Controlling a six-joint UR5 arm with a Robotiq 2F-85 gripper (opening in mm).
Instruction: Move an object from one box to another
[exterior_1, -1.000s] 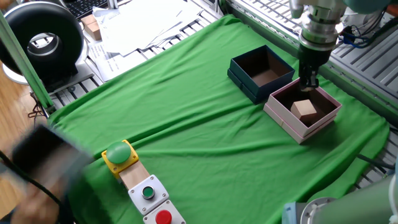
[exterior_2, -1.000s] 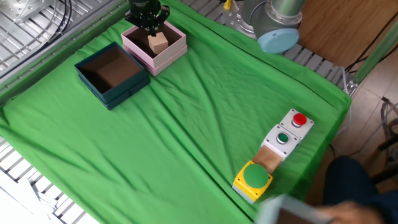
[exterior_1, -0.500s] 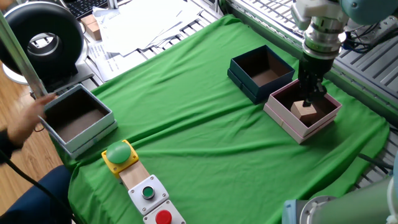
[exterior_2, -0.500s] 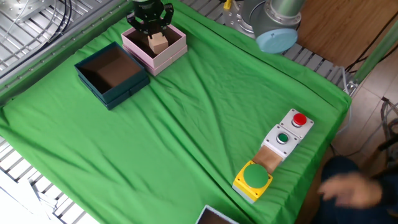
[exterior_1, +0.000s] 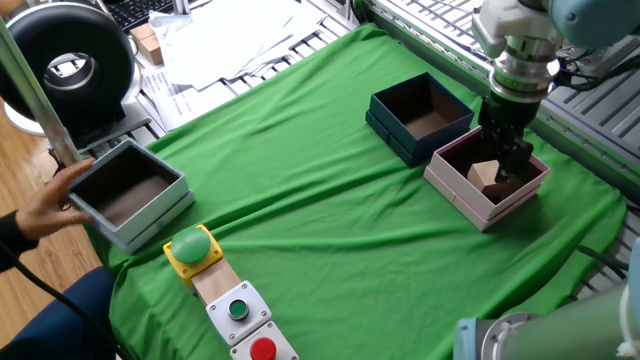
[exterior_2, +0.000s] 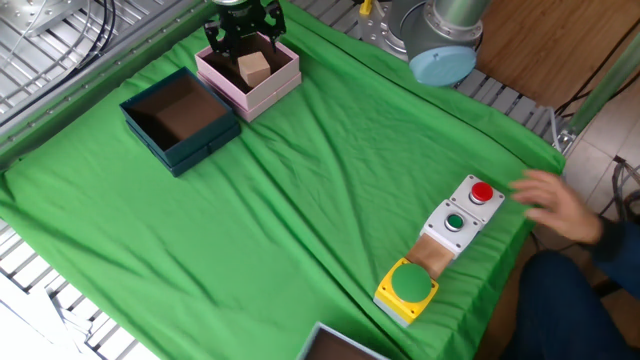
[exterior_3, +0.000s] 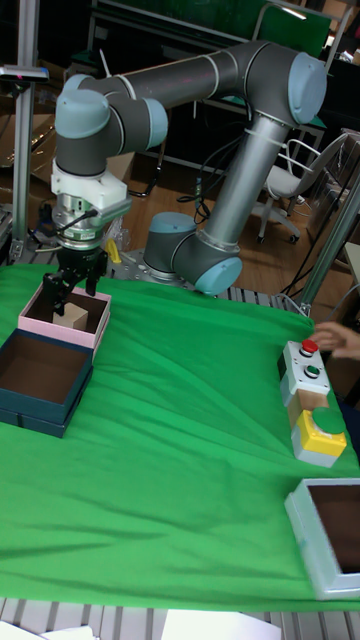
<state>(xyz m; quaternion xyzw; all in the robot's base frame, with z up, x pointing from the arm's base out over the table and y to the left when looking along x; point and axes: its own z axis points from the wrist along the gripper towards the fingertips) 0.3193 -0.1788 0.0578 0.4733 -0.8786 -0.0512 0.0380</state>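
Note:
The small tan cube lies inside the pale-pink box. My gripper reaches down into this box and is open, one finger on either side of the cube. I cannot tell whether the fingers touch it. The cube rests on the box's floor. The dark navy box with a brown floor stands right beside the pink box and holds nothing.
A person's hand holds a grey box at the cloth's near corner. A yellow base with a green button and a white button panel lie near it. Another hand hovers by the panel.
My gripper has come down into the pink box and its fingers have spread around the cube. A hand has set the grey box on the cloth's corner.

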